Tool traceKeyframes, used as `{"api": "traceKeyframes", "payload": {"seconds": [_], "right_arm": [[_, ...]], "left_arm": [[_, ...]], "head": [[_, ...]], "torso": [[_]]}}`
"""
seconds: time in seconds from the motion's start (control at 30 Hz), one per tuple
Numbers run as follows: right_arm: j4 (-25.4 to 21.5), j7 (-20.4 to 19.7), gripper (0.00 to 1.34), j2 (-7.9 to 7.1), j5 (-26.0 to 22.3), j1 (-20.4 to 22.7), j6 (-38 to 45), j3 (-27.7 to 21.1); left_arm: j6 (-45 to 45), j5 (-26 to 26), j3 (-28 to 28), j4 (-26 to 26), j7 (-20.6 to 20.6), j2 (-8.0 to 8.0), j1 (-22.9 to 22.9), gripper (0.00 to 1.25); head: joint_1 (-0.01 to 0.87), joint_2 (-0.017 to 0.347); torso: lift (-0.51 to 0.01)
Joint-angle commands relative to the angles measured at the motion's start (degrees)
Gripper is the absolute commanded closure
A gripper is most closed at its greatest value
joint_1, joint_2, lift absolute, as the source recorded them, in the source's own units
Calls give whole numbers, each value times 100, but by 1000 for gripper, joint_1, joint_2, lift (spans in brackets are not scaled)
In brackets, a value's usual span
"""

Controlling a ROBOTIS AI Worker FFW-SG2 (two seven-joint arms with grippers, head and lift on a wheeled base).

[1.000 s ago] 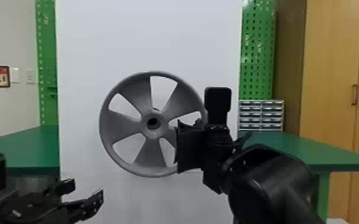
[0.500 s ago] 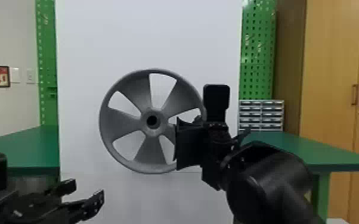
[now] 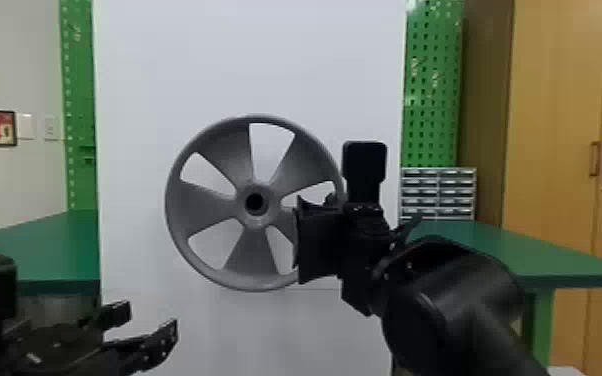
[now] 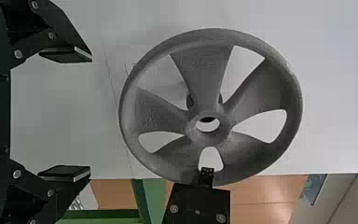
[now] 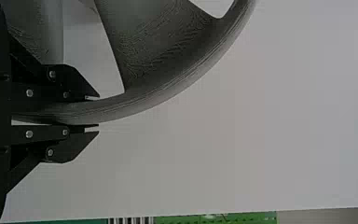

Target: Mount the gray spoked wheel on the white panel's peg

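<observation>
1. the gray spoked wheel (image 3: pixel 252 252) is up in front of the white panel (image 3: pixel 175 65), upright, its face toward the head camera.
2. the right gripper (image 3: pixel 317 245) is clamped on the wheel's rim, on the side toward the robot's right; in the right wrist view one finger lies on either side of that rim.
3. the left gripper (image 3: pixel 148 321) is spread and holds nothing, low on the robot's left; in the left wrist view its fingers (image 4: pixel 65 55) stand well apart, with the wheel out past their tips.
4. the hub (image 4: pixel 197 135) has a round hole through it, and a dark rounded piece (image 4: pixel 189 99) shows partly behind it; i cannot tell if that is the peg, or whether the wheel touches it.
5. a green table (image 3: pixel 50 245) stands at the left, another green table (image 3: pixel 495 250) at the right, with a small drawer unit (image 3: pixel 437 192) near the green pegboard (image 3: pixel 432 100) and a wooden cabinet (image 3: pixel 555 150) beyond.
</observation>
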Motion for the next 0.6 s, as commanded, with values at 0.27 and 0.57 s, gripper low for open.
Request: {"api": "traceKeyframes", "payload": {"seconds": [0.27, 0.57], "right_arm": [[197, 225, 1213, 0, 128, -50, -137, -26], [328, 313, 1213, 44, 172, -94, -225, -17]], "left_arm": [[7, 14, -26, 21, 0, 18, -33, 401], [-2, 14, -61, 47, 0, 27, -51, 403]], "head": [[91, -8], [91, -8]], "torso": [[-483], [-483]]}}
